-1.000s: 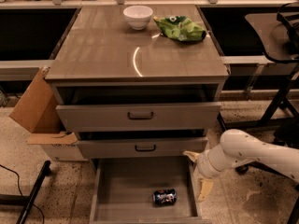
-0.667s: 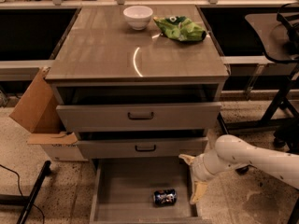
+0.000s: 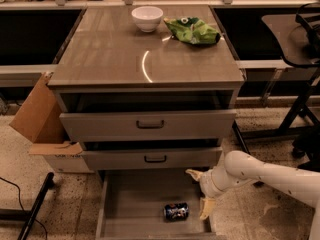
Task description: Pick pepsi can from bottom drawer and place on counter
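Note:
The pepsi can [image 3: 176, 211] lies on its side on the floor of the bottom drawer [image 3: 135, 199], which is pulled out, near its front right. My gripper [image 3: 199, 192] reaches in from the right on a white arm, just over the drawer's right wall, to the right of the can and slightly above it. Its two pale fingers stand apart, one [image 3: 194, 174] near the middle drawer's front and one [image 3: 206, 207] pointing down beside the can. It holds nothing. The counter [image 3: 120, 54] is the glossy grey-brown top of the cabinet.
A white bowl [image 3: 147, 18] and a green chip bag [image 3: 193, 30] sit at the back of the counter. The two upper drawers [image 3: 148, 125] stand slightly open. A cardboard box [image 3: 41, 121] leans at the cabinet's left. A dark chair [image 3: 300, 44] stands to the right.
My arm and gripper have shifted left, from outside the drawer's right wall to over it and closer to the can. The can has not moved.

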